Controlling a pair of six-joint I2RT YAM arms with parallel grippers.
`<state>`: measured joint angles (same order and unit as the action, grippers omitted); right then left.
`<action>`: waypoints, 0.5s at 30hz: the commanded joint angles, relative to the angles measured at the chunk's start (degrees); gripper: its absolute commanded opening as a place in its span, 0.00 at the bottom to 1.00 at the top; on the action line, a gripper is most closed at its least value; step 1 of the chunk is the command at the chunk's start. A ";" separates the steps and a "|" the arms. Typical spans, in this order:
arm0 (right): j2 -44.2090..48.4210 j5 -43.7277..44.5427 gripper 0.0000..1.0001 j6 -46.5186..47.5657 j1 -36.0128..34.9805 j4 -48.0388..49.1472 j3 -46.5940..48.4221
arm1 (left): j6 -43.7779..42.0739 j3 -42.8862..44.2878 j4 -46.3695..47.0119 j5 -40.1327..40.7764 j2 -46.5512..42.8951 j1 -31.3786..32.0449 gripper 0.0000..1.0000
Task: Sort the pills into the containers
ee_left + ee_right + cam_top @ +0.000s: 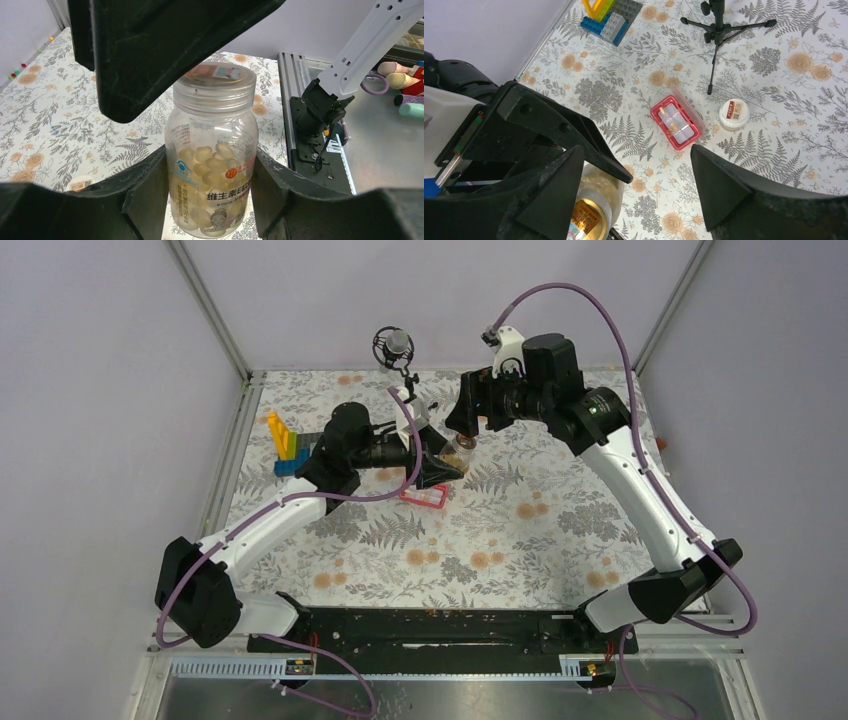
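My left gripper (pixel 210 192) is shut on the clear yellowish bottle (pixel 212 150), held upright above the cloth with its lid (pixel 215 82) on. Pale pills (pixel 207 160) fill its lower half. My right gripper (pixel 636 165) hovers just above it with jaws wide open; one of its fingers (pixel 549 195) is beside the bottle's lid (pixel 591 215), and nothing is gripped. In the top view the two grippers meet at the bottle (pixel 460 448). The pink box (pixel 674 122) lies open on the cloth with a few pills (pixel 670 125) in it. The white-capped bottle (pixel 734 114) stands to its right.
A blue, yellow and grey toy-brick block (pixel 285 445) sits at the far left of the cloth. A small black tripod (pixel 395 350) stands at the back. Metal rails border the table (pixel 240 440).
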<state>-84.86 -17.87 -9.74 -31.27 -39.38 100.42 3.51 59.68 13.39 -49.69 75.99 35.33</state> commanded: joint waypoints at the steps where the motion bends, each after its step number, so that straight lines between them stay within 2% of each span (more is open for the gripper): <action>1: 2.49 -4.61 0.88 -1.39 2.01 1.71 2.44 | -0.61 2.08 3.85 -0.94 -1.10 0.17 0.00; 3: 3.59 -11.58 0.90 -1.12 3.58 2.24 1.54 | -0.54 2.10 3.84 -0.94 -1.09 0.18 0.00; 5: 4.63 -20.96 0.92 2.46 4.44 2.60 -0.15 | -0.52 2.07 3.84 -1.06 -0.99 0.18 0.00; 7: 5.52 -25.95 0.92 6.32 4.47 1.69 -1.79 | -0.54 2.21 3.80 -1.40 -1.01 0.13 0.00; 11: 4.59 -31.48 0.84 9.43 4.46 -2.10 -1.28 | -0.52 2.51 3.64 -2.25 -1.04 0.18 0.00; 15: 3.33 -30.64 0.75 12.00 4.30 -4.22 -0.46 | -0.66 2.98 3.10 -3.18 -0.84 0.15 0.00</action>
<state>-80.84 -44.23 -2.11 -26.83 -41.10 98.61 3.51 59.68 13.39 -50.22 75.99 35.33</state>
